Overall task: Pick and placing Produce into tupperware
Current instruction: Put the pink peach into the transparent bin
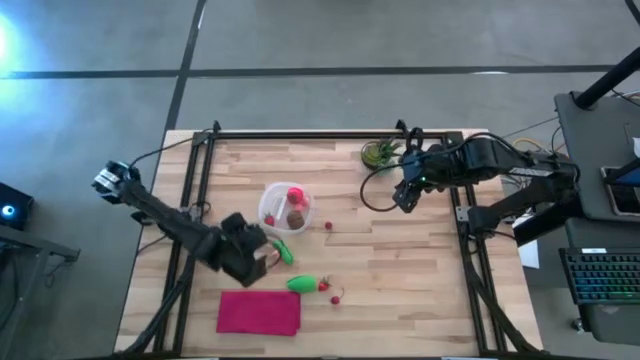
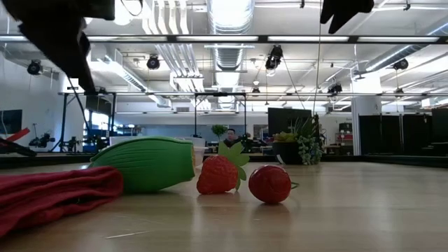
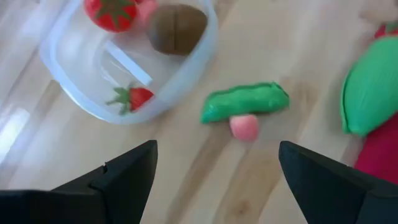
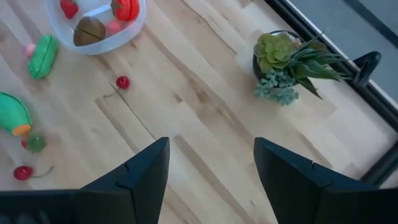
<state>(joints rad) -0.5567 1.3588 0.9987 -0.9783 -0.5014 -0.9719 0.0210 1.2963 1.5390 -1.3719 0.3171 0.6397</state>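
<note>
The clear tupperware stands mid-table and holds a red tomato-like piece, a brown kiwi and a small strawberry. Beside it on the wood lie a green pod and a pink ball. My left gripper hovers open well above and short of the pod. Nearer the front lie a green oblong piece, a strawberry and a cherry. Another red berry lies alone. My right gripper hangs open, high at the far right.
A magenta cloth lies flat at the near edge, left of the green oblong piece. A spiky potted plant stands at the far edge by the right arm. Black frame rails run along the table's sides.
</note>
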